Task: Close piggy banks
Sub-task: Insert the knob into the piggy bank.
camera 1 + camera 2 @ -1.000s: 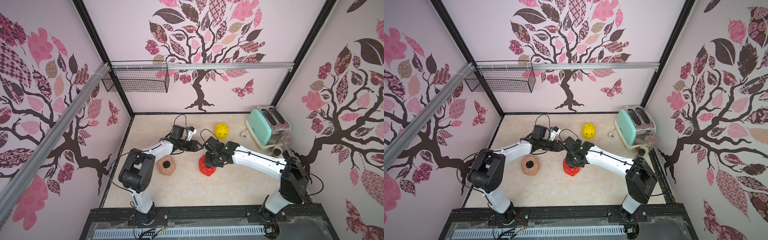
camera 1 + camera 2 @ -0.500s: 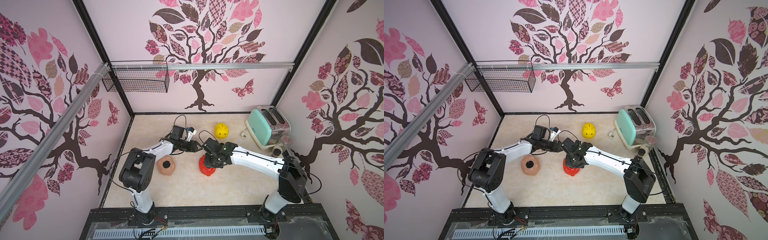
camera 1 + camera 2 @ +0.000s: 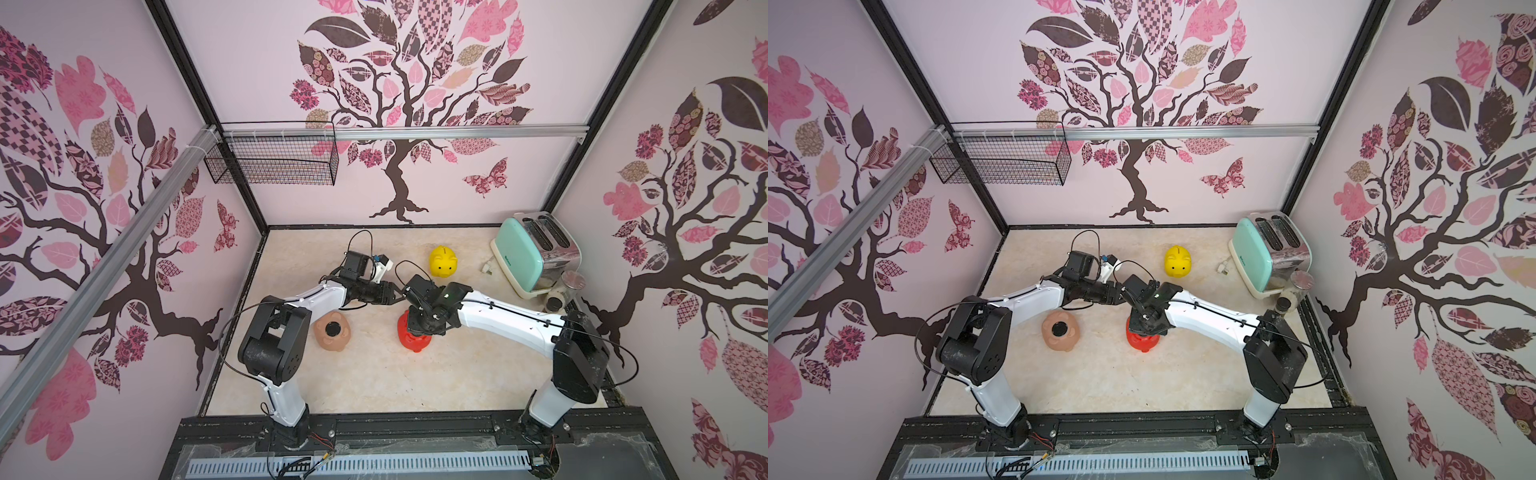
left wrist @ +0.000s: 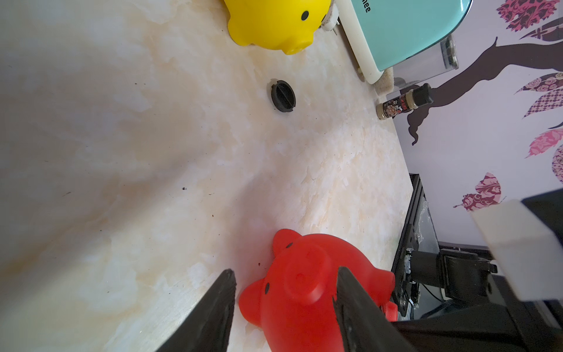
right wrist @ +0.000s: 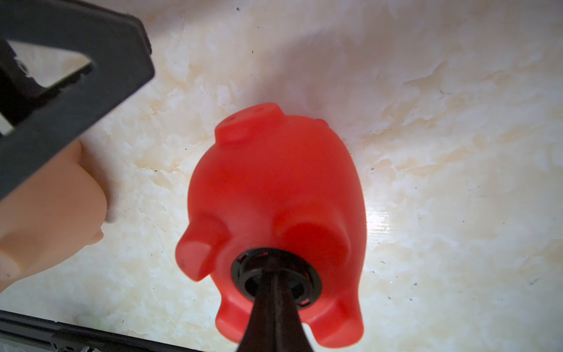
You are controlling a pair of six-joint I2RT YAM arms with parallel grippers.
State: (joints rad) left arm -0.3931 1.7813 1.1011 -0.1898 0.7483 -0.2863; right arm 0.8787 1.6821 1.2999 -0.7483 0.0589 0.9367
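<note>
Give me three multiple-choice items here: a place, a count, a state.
1. The yellow piggy bank stands: A) near the mint-green toaster; B) in the wire basket; C) on top of the toaster.
2. Piggy banks on the table: A) two; B) three; C) four.
3. The right gripper is: A) wide open; B) shut, tips on the black plug in the red piggy bank's belly; C) out of view.
Answers: 1 A, both top views show it close to the toaster; 2 B, yellow, red and the peach-pink piggy bank; 3 B, the right wrist view shows closed tips on the plug.
</note>
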